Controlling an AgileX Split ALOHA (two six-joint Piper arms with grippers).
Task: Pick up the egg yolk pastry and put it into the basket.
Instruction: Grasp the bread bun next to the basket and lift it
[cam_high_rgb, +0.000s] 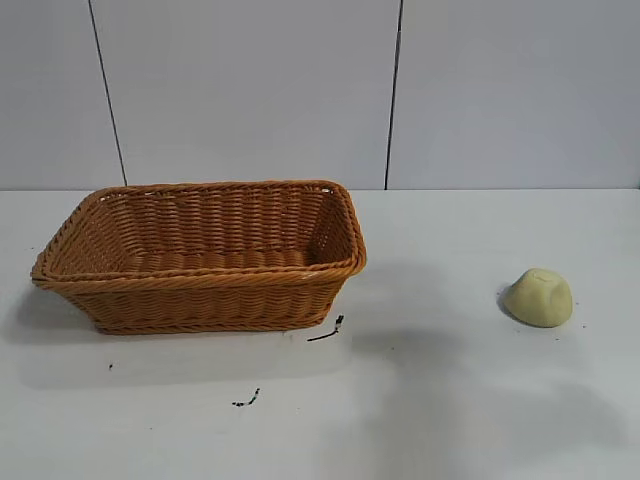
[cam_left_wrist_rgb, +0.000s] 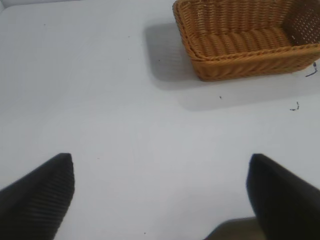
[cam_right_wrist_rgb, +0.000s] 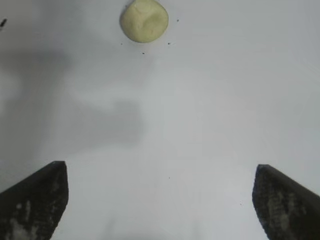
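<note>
The egg yolk pastry (cam_high_rgb: 540, 297), a small pale yellow dome with a dent on top, lies on the white table at the right. It also shows in the right wrist view (cam_right_wrist_rgb: 144, 20), well ahead of my right gripper (cam_right_wrist_rgb: 160, 172), which is open and empty above bare table. The orange-brown wicker basket (cam_high_rgb: 200, 285) stands at the left and is empty. In the left wrist view the basket (cam_left_wrist_rgb: 250, 62) is far ahead of my left gripper (cam_left_wrist_rgb: 161, 162), which is open and empty. Neither gripper shows in the exterior view.
Small dark marks lie on the table in front of the basket (cam_high_rgb: 327, 330) (cam_high_rgb: 246, 400). A grey panelled wall (cam_high_rgb: 320, 90) closes the back of the table.
</note>
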